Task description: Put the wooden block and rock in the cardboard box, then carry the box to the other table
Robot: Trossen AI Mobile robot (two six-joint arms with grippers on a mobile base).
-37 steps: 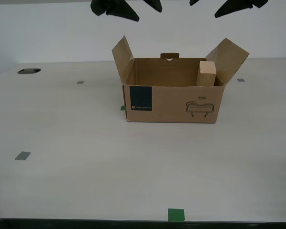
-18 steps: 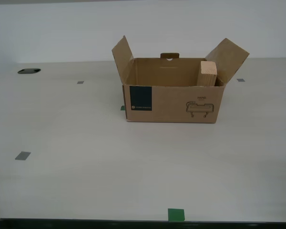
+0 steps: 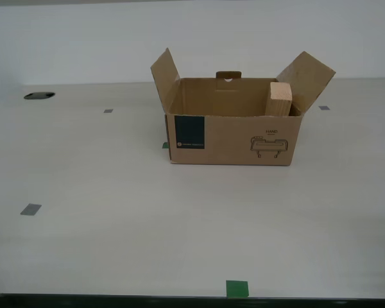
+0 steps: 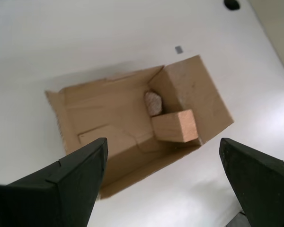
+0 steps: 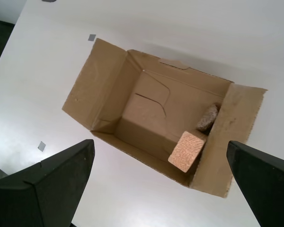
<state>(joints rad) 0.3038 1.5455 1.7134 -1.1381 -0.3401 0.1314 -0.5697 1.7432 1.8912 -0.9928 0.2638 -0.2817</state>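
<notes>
The cardboard box [image 3: 234,120] sits open on the smooth off-white table [image 3: 115,224], brown corrugated walls, flaps splayed up. Inside it, the wooden block [image 5: 186,151], pale with a grainy cut end, stands against one end wall, the speckled, lumpy rock [image 5: 208,117] just beside it. My first gripper [image 5: 163,182] and my second gripper [image 4: 163,182] hang high above the box, dark wedge jaws spread wide, holding nothing.

My first gripper [image 5: 163,184] and my second gripper [image 4: 163,182], both high overhead, jaws spread wide, nothing between them.
</notes>
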